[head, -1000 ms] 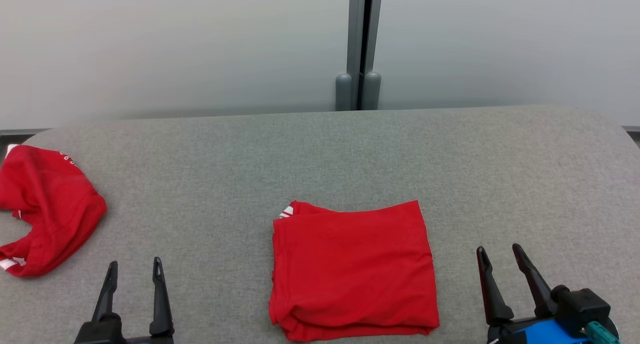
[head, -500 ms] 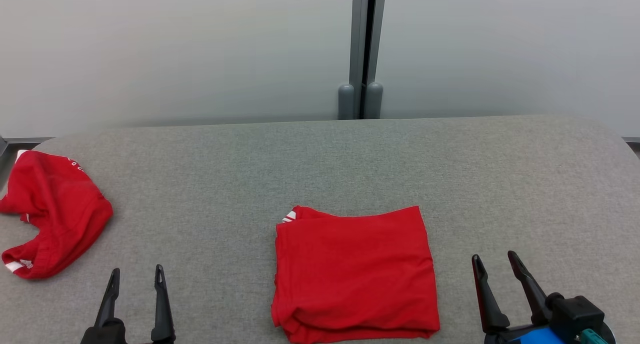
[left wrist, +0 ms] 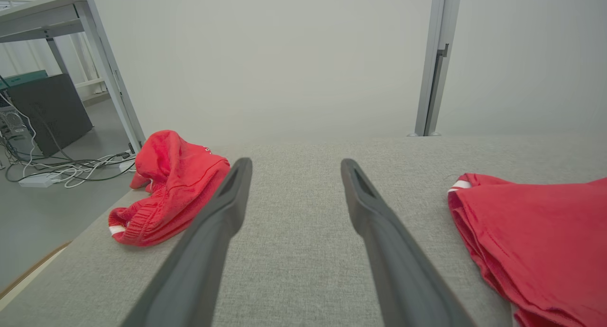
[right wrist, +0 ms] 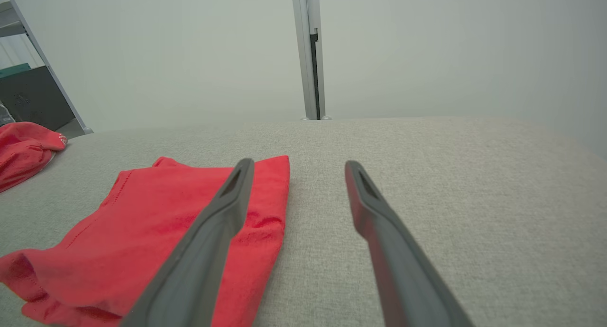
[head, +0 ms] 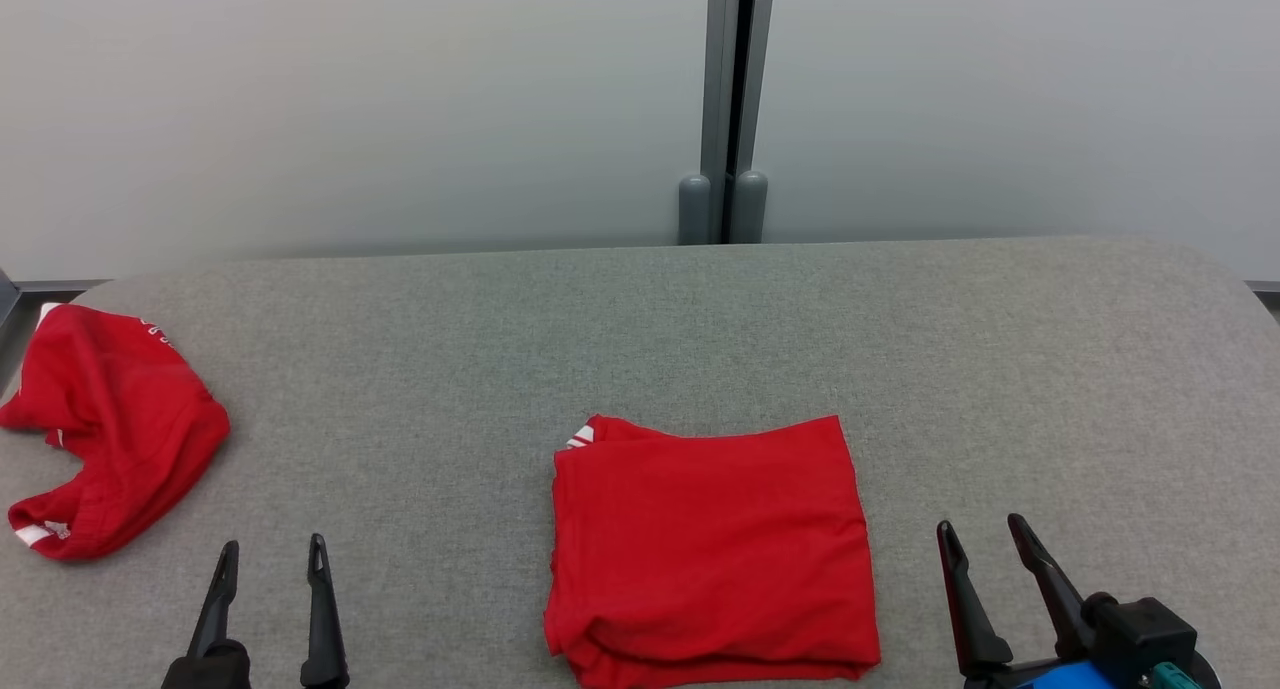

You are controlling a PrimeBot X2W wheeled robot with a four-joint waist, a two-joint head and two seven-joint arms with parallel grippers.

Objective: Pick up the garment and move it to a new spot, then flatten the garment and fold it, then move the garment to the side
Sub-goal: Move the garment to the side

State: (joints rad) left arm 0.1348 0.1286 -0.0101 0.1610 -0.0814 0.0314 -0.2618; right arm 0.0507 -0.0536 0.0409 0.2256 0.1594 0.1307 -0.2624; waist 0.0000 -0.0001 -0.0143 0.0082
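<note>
Cam shifted, folded garment static | L gripper + R gripper low (fingers up), 2 spread

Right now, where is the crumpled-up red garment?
In the head view the crumpled red garment lies at the table's left edge, well left of the folded red garment, just beyond the left fingers.

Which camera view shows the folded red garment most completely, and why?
The head view: the folded garment lies whole, seen from above with all edges in frame. The left wrist view catches one side of it, cut off at the picture's edge. In the right wrist view a dark finger covers part of it.
</note>
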